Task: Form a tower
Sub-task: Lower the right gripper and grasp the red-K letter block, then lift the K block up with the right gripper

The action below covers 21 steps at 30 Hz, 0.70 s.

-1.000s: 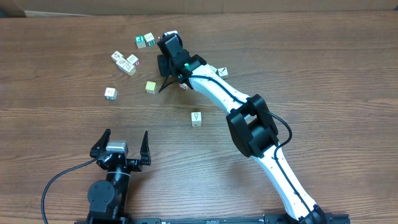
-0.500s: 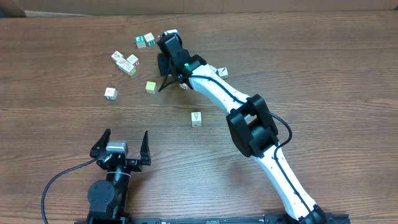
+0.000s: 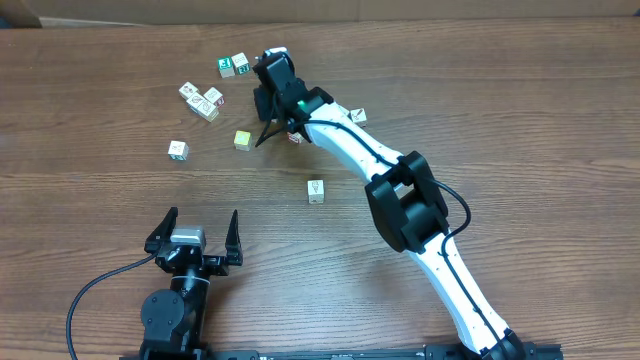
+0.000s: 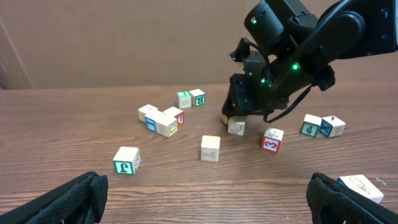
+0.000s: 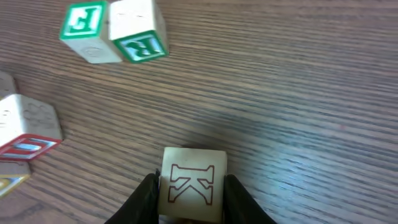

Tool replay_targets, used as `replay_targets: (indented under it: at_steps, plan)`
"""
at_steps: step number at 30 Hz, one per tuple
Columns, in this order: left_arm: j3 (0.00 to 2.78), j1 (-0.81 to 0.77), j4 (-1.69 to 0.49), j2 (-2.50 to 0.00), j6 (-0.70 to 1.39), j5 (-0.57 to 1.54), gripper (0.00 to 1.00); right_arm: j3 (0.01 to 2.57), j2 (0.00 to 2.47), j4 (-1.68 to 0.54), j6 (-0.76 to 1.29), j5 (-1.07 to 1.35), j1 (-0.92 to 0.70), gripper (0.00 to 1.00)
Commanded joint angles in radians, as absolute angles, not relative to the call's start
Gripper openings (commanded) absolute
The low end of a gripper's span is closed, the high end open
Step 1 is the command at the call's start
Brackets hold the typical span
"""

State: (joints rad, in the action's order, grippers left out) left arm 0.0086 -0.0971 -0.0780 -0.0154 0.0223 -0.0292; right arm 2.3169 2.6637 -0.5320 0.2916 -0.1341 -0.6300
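Note:
My right gripper (image 5: 191, 194) is shut on a pale wooden cube with a red outlined K (image 5: 193, 183), which rests on the table; a finger presses on each side of it. The left wrist view shows that gripper (image 4: 235, 119) reaching down onto the same cube (image 4: 236, 127). From overhead the right gripper (image 3: 268, 135) hides the cube. My left gripper (image 3: 202, 220) stands open near the front edge with nothing between its fingers (image 4: 68, 199). No tower is in view; every cube I see lies singly or side by side.
Loose cubes lie around: a green-lettered pair (image 3: 234, 65), a cluster (image 3: 203, 100), a yellow-green cube (image 3: 242, 139), a single cube (image 3: 177, 149), one with a picture (image 3: 316, 190), a red 3 (image 4: 272, 140) and two more (image 3: 357, 115).
The right gripper's fingers have drawn together onto the K cube. Neither arm has moved otherwise, and the loose cubes stay where they were.

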Motion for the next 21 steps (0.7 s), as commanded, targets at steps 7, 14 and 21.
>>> replay_targets:
  at_steps: [7,14,21]
  plan:
    - [0.005,-0.09,-0.076,-0.004,0.007,-0.017,0.99,2.338,2.577,-0.653,0.294,-0.141,-0.574,0.24]
    - [0.005,-0.09,-0.076,-0.004,0.007,-0.018,0.99,2.338,2.577,-0.706,0.294,-0.141,-0.563,0.41]
    - [0.005,-0.09,-0.076,-0.004,0.007,-0.017,1.0,2.338,2.577,-0.711,0.294,-0.141,-0.563,0.41]
